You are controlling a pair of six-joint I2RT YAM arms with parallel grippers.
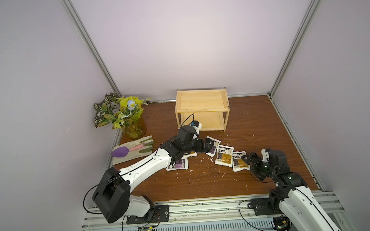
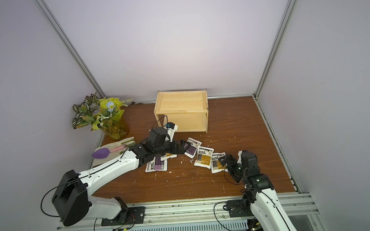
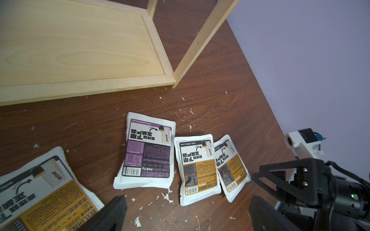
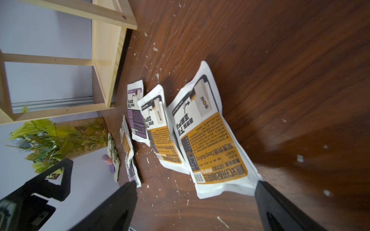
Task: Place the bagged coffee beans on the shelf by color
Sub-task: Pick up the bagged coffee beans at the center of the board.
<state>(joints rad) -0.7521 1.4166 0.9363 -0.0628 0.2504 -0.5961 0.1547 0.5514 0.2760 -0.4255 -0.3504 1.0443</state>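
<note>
The end gold pouch lay flat on the bench just beside the right pincer, on the side toward the left arm. Its long axis pointed at the shelf, so it lay across the pincer's reach, not along it. That pincer was rolled on its side, fingers spread wide, one above the other, pinching nothing. The lower one seemed close to the pouch's near corner, though contact was hard to judge. The right arm was plainly the nearer to this pouch. The left pincer, spread and empty too, hung by a purple pouch mid-row. All five pouches lay before the shelf, none on it.
</note>
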